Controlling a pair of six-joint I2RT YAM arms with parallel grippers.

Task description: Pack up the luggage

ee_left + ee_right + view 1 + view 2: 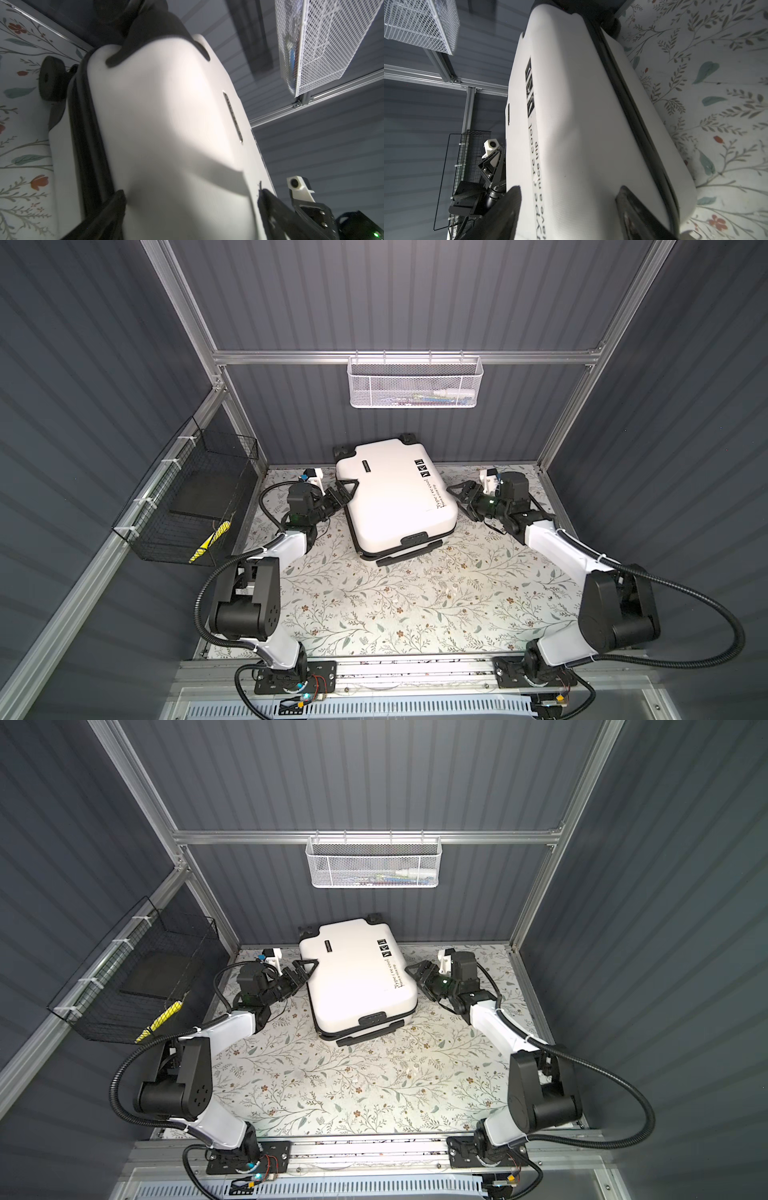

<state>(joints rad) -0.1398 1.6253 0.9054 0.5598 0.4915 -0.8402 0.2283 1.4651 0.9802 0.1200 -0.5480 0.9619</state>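
1. Left gripper: jaws fully spread, bracketing the left lid edge of the luggage; grip unconfirmed.
2. Right gripper: jaws apart at opposite edge, probably for lifting lid together.
3. Luggage: closed, flat, near far edge of table.

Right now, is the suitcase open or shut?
Shut: the suitcase lies flat on the table, its two white halves closed together, no inside showing.

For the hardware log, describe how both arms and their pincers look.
The left arm and right arm both have white shell links between bulky black joint housings. A black corrugated cable hose loops along each, fastened with white ties. Each wrist carries a white camera mount and a small green light. The left pincer and right pincer are black, with open triangular-frame fingers.
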